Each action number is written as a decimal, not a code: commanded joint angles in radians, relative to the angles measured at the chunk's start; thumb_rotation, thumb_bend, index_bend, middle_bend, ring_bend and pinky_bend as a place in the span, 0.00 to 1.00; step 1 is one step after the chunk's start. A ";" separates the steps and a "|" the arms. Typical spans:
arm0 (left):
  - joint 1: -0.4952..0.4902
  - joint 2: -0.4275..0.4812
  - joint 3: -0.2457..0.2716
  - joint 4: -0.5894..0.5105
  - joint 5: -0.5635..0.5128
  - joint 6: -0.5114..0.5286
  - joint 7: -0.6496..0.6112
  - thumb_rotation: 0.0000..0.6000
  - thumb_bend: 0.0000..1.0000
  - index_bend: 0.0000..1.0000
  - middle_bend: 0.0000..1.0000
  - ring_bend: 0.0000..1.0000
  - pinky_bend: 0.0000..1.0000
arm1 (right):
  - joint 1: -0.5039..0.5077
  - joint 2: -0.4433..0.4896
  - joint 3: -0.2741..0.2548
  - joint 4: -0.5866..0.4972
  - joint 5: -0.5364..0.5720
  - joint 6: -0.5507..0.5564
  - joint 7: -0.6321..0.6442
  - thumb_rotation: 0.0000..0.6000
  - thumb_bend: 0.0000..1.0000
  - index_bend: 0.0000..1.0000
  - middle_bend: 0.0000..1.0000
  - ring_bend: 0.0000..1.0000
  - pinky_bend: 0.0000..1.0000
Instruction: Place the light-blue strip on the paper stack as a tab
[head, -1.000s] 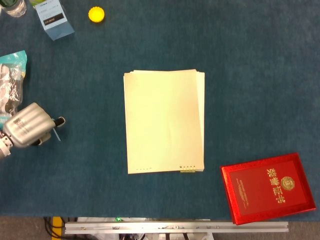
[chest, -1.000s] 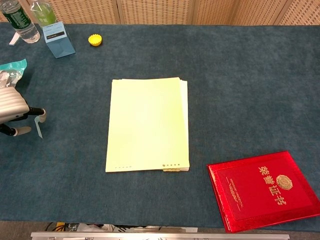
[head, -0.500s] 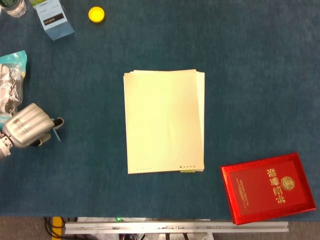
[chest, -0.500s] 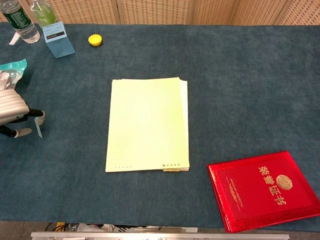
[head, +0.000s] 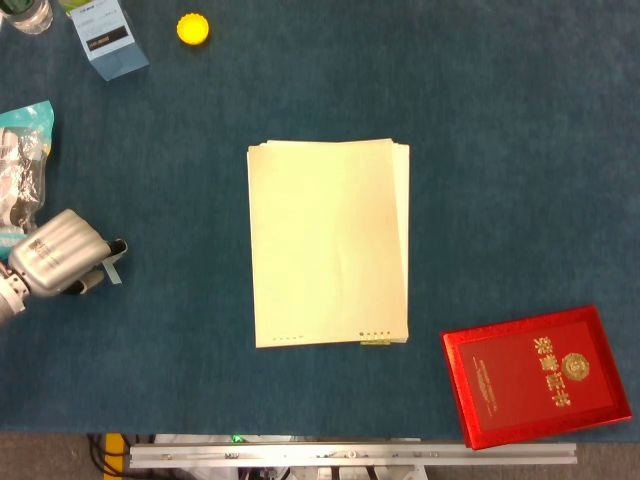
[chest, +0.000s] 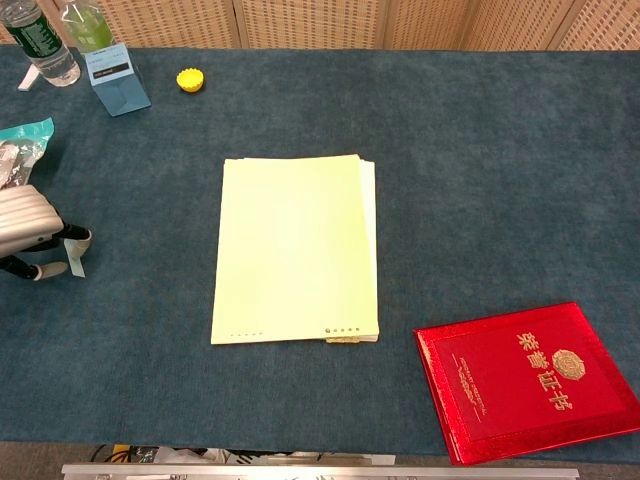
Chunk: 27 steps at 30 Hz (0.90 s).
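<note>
A pale yellow paper stack (head: 329, 242) (chest: 296, 247) lies in the middle of the blue table, with a small tab at its lower right corner. My left hand (head: 58, 256) (chest: 28, 232) is at the far left edge, well clear of the stack, with its fingers curled in. It pinches a small light-blue strip (head: 113, 265) (chest: 75, 254) that hangs down from the fingertips. The right hand shows in neither view.
A red certificate folder (head: 535, 375) (chest: 532, 378) lies at the front right. At the back left stand a light-blue box (head: 108, 38) (chest: 115, 79), a yellow cap (head: 193, 28) (chest: 191, 78) and bottles (chest: 40, 38). A teal-edged plastic packet (head: 20, 160) lies behind the left hand.
The left hand has shifted slightly leftward and toward the table's front edge, still pinching the strip. The paper stack has not moved.
</note>
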 joint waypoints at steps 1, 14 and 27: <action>0.000 -0.008 0.004 0.008 -0.001 0.001 -0.007 1.00 0.34 0.48 0.98 0.99 0.99 | 0.000 0.000 0.001 -0.001 0.000 0.000 -0.002 1.00 0.38 0.37 0.42 0.48 0.44; -0.008 -0.021 0.011 0.015 -0.008 -0.003 -0.018 1.00 0.34 0.50 0.98 0.99 0.99 | -0.005 0.003 0.001 0.006 0.003 0.003 0.007 1.00 0.38 0.37 0.42 0.48 0.44; -0.008 -0.028 0.014 0.017 -0.019 -0.005 -0.023 1.00 0.34 0.56 0.98 1.00 0.99 | -0.009 0.004 0.000 0.008 0.002 0.005 0.013 1.00 0.38 0.37 0.42 0.48 0.44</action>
